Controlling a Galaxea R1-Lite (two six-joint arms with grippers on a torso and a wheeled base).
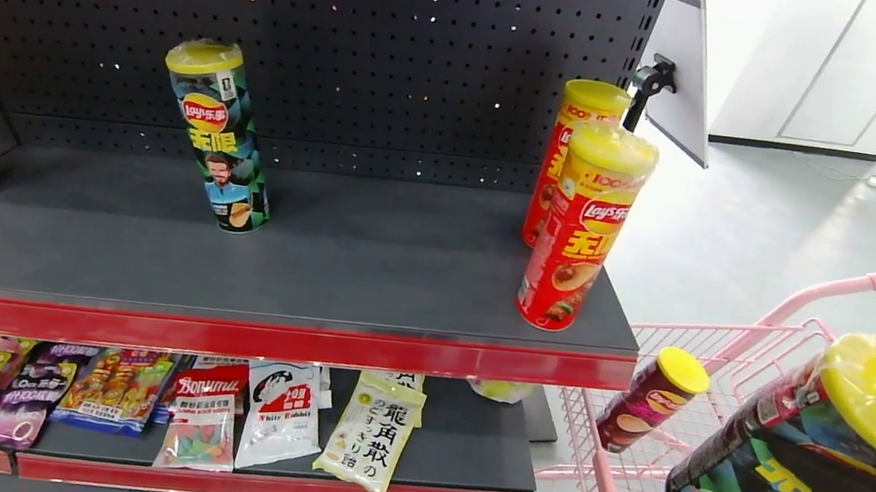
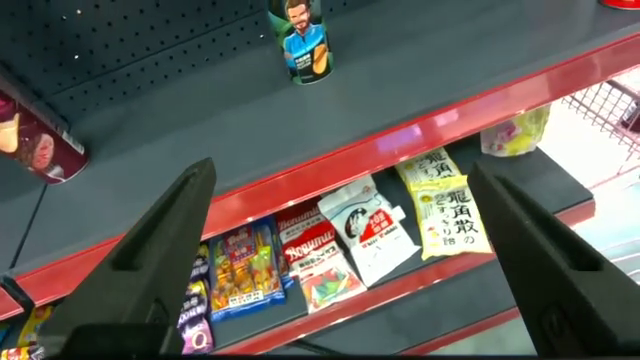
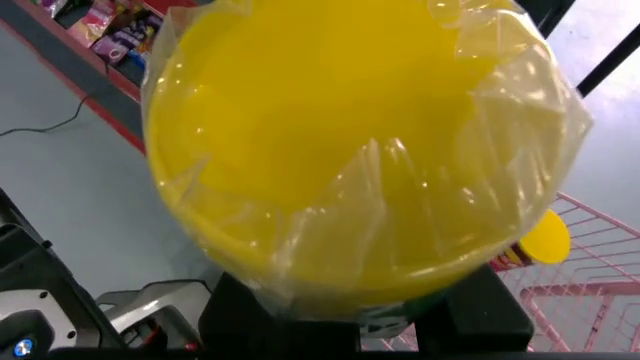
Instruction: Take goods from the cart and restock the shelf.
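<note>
You're partway through one restock: your right jaws are clamped on a green-and-black chip can (image 1: 780, 453), held tilted above the pink cart (image 1: 830, 293), beside the shelf. Next, I'd carry it over the upper shelf (image 1: 400, 266) and stand it upright by the matching can (image 1: 219, 140). Your left jaws hang wide and empty.

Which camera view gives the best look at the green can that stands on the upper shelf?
The head view: the green can shows whole, upright, lid to base. The left wrist view catches its lower part at the picture edge. The right wrist view faces the held can's lid instead.
</note>
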